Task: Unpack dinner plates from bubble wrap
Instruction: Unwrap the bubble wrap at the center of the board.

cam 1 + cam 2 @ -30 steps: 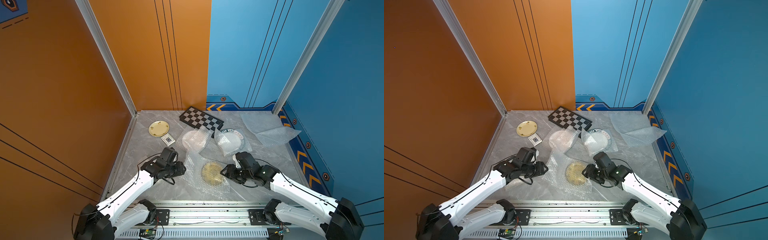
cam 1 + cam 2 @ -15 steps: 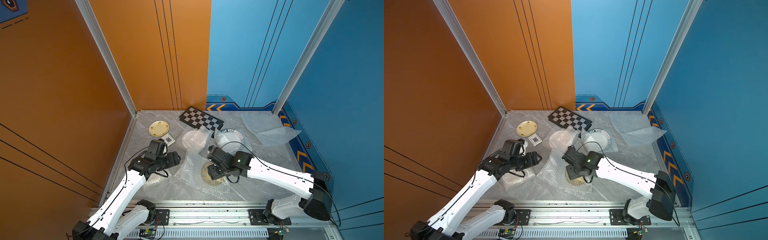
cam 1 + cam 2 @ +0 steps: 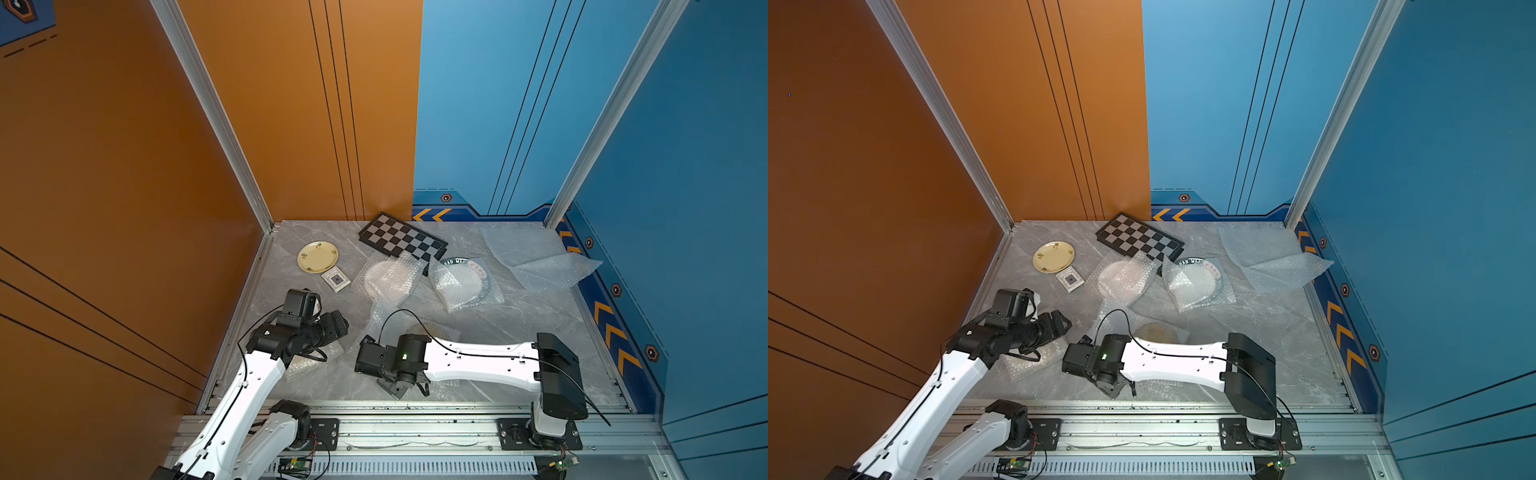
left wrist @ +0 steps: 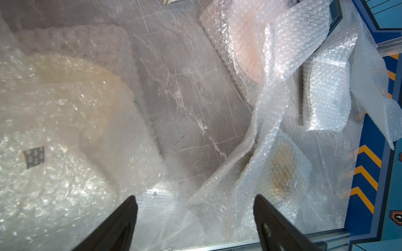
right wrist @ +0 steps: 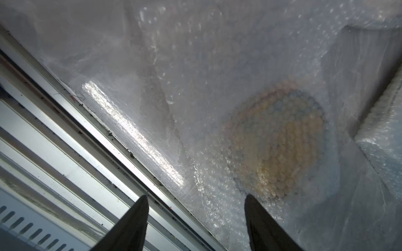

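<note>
A: State of the left gripper [image 4: 196, 206]?
B: Released, jaws spread wide, nothing between them. It hangs over the grey marble tabletop [image 4: 185, 104], lower left in both top views.
A: And the right gripper [image 5: 195, 206]?
B: Also released, empty. Under it lies a clear crinkly bubble wrap sheet [image 5: 195, 65], right by the metal front rail [image 5: 65, 130].
A: Plates, quick.
B: The round pale yellow floral plate [image 3: 318, 257] sits bare, left of centre near the back wall, just beside the small square white card [image 3: 336, 279]. The dark-rimmed yellow patterned plate [image 3: 1156, 332] lies under that sheet, lower centre, just behind the right forearm. A cream plate [image 4: 71, 91] is wrapped, under the left arm at lower left. The white plate with dark lettered rim [image 3: 463, 272] is half covered, mid-frame. A whitish round plate [image 3: 386, 279] is fully wrapped just left of it, in front of the black-grey checkerboard [image 3: 401, 241].
A: Spare wrap?
B: Two loose bubble wrap sheets [image 3: 536, 257] at the table's upper right, overlapping.
</note>
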{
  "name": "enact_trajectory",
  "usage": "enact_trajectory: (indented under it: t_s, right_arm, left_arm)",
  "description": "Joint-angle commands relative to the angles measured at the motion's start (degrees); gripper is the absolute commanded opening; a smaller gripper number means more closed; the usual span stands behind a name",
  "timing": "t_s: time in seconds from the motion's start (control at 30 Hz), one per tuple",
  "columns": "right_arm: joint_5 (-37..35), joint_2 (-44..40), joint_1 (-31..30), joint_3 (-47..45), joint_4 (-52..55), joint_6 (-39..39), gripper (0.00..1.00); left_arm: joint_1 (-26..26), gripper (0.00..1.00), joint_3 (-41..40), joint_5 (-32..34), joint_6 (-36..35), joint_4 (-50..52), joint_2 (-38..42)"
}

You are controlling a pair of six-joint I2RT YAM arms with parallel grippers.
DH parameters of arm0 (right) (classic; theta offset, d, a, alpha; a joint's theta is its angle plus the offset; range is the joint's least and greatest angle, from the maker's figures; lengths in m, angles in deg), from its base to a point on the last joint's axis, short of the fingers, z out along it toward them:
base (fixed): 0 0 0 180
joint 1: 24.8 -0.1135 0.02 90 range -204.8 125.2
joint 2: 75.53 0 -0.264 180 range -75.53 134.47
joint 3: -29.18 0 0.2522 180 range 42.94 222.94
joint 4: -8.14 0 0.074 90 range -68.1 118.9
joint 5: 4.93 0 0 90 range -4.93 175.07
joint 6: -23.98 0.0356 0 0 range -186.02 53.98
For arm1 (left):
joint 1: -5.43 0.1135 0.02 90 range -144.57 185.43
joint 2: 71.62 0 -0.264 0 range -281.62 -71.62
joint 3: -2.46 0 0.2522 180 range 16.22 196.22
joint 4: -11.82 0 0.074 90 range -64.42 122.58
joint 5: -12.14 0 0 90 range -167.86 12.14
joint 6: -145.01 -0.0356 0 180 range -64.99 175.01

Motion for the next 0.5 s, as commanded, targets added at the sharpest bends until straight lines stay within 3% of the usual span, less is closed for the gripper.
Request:
enact_trajectory:
  t_s: [0.0, 0.47]
  right_arm:
    - [-1.75, 1.68, -0.53, 2.72, 3.06, -1.20, 0.72]
    - [-5.53, 9.86, -1.19, 9.16, 3.96, -1.82, 0.72]
  left_arm:
    - [0.72, 0.85, -0.99, -1.35, 0.54, 1.28, 0.91]
    - [0.81, 0.85, -1.17, -0.98, 0.84, 1.28, 1.03]
